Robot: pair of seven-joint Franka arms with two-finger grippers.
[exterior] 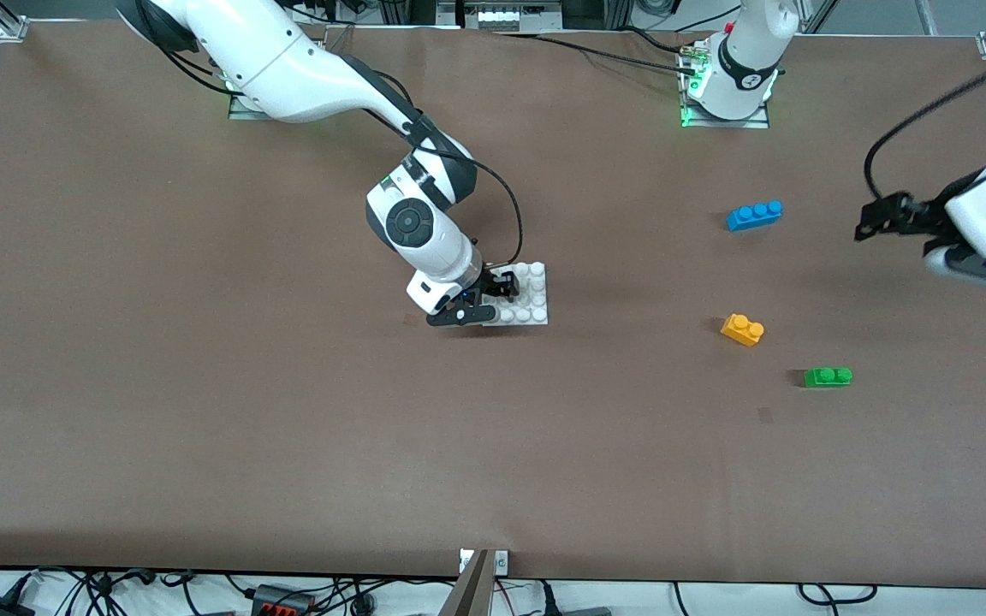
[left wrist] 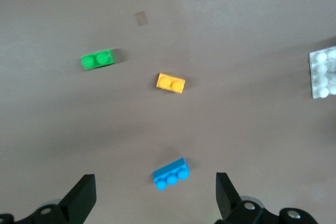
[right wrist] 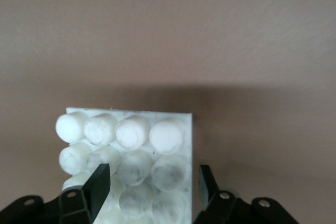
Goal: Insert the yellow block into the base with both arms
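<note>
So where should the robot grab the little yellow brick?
Probably by its two long flat sides, coming straight down from above. The yellow brick lies flat on the table, studs up, with bare table all round. The studs make its top bumpy, so the smooth sides suit the fingers better. The open left hand is the closer one.

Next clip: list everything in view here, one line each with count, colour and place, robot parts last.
yellow block: one, orange-yellow, on the table between the blue and green bricks.
blue brick: one, blue, farthest from the front camera.
green brick: one, green, nearest the front camera.
base: one, white, mid-table.
table: one, brown.
left gripper: one, black, open, in the air at the left arm's end.
right gripper: one, black, partly open, straddling the base's edge.
</note>
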